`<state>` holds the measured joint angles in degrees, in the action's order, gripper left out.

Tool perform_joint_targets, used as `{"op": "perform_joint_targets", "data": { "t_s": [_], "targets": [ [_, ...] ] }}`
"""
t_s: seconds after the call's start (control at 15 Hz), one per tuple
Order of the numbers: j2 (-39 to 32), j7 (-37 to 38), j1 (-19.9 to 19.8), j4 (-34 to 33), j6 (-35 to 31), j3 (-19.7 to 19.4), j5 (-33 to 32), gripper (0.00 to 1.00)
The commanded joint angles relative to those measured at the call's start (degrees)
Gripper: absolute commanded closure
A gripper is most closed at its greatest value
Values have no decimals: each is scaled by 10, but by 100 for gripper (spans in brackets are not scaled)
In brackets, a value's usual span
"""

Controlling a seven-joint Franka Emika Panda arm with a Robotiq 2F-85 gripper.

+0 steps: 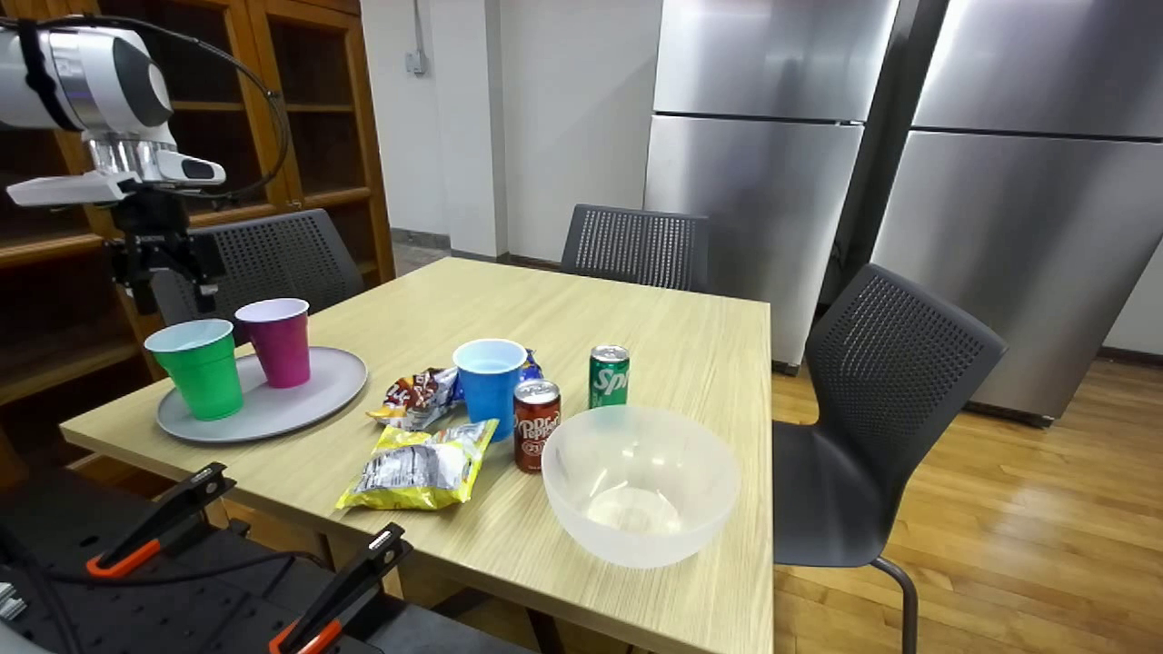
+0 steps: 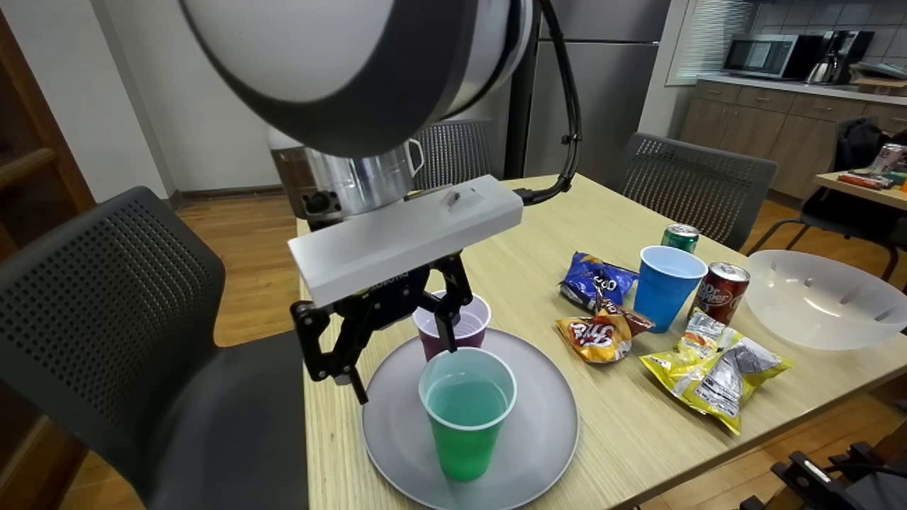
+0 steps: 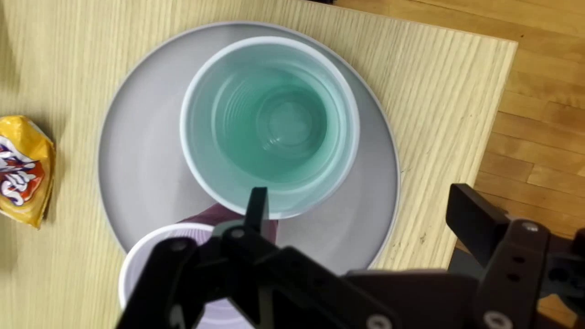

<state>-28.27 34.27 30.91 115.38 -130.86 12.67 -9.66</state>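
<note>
At the far left, a wooden cabinet (image 1: 329,153) is being partly hidden by a dark chair (image 1: 300,254) and the arm (image 1: 127,82). In front of these, the tool (image 1: 173,295) is being held in the air above the left end of the wooden surface (image 1: 563,300); its fingers are standing wide apart and nothing is being gripped. Lower and to its right, a grey plate (image 1: 336,374) is being supported by the surface. On the plate, near the tool, a green cup (image 1: 204,374) is being borne upright at the near left, just beside a purple cup (image 1: 282,351), which is standing upright toward the far right. Right of the plate, a brown and orange snack bag (image 1: 413,400) is being seen on the surface, and a yellow snack bag (image 1: 418,470) is lying nearer. A blue cup (image 1: 491,400) is being shown upright just right of these, with a blue snack bag (image 1: 532,365) being mostly covered by it. A Dr Pepper can (image 1: 536,429) is being seen upright at the near side; a Sprite can (image 1: 608,374), whose base is being hidden, is standing farther away. At the near right, a frosted bowl (image 1: 636,549) is being carried by the surface.
</note>
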Motion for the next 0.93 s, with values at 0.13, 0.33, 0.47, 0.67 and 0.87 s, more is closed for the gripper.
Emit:
{"op": "perform_joint_targets", "data": {
  "t_s": [0.13, 0.33, 0.47, 0.67, 0.87],
  "targets": [
    [95, -40, -42, 91, -43, 2, 24, 0],
    [135, -69, -74, 129, -62, -1, 45, 0],
    [159, -95, -98, 152, -76, -4, 65, 0],
    [190, -142, -136, 182, -92, -9, 99, 0],
    [218, -187, -167, 206, -99, -19, 125, 0]
  ]
}}
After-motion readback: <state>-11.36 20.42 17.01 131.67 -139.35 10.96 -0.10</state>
